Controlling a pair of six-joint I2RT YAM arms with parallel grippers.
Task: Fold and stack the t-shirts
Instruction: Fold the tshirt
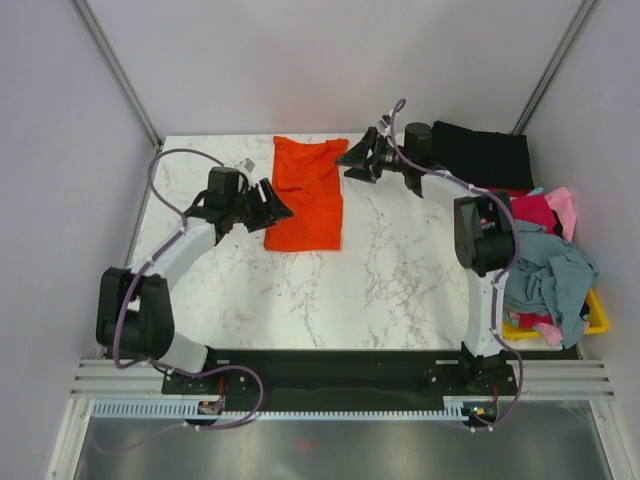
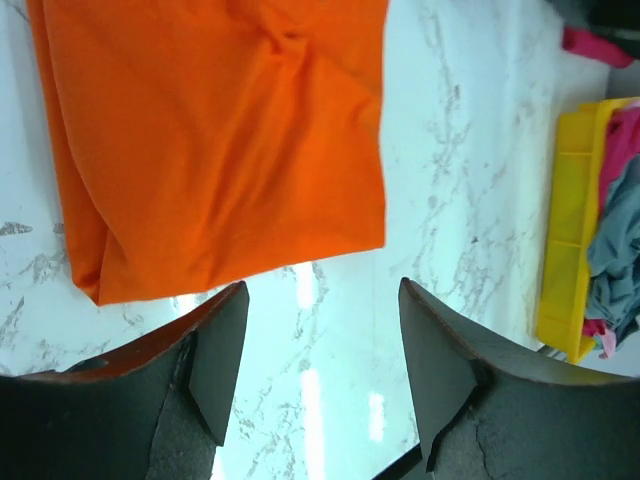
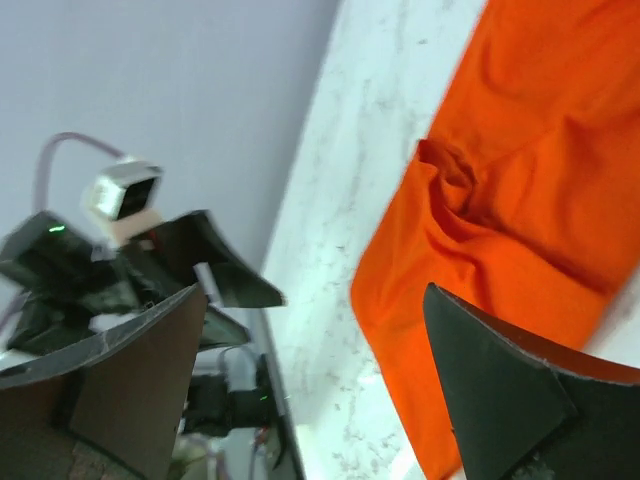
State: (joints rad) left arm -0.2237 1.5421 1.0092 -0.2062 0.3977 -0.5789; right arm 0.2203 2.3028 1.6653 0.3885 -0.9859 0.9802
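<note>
The bright orange t-shirt [image 1: 308,195] lies folded into a long rectangle on the marble table, at mid-back. It also shows in the left wrist view [image 2: 220,140] and in the right wrist view [image 3: 510,230]. My left gripper [image 1: 277,205] is open and empty, just left of the shirt's near half. My right gripper [image 1: 352,162] is open and empty, just right of the shirt's far corner. A folded black t-shirt [image 1: 482,155] lies at the back right. Pink, red and grey-blue shirts [image 1: 548,265] are heaped at the right.
The heap sits in a yellow plastic bin [image 1: 596,318] at the table's right edge, also in the left wrist view [image 2: 565,250]. Grey walls close in the back and sides.
</note>
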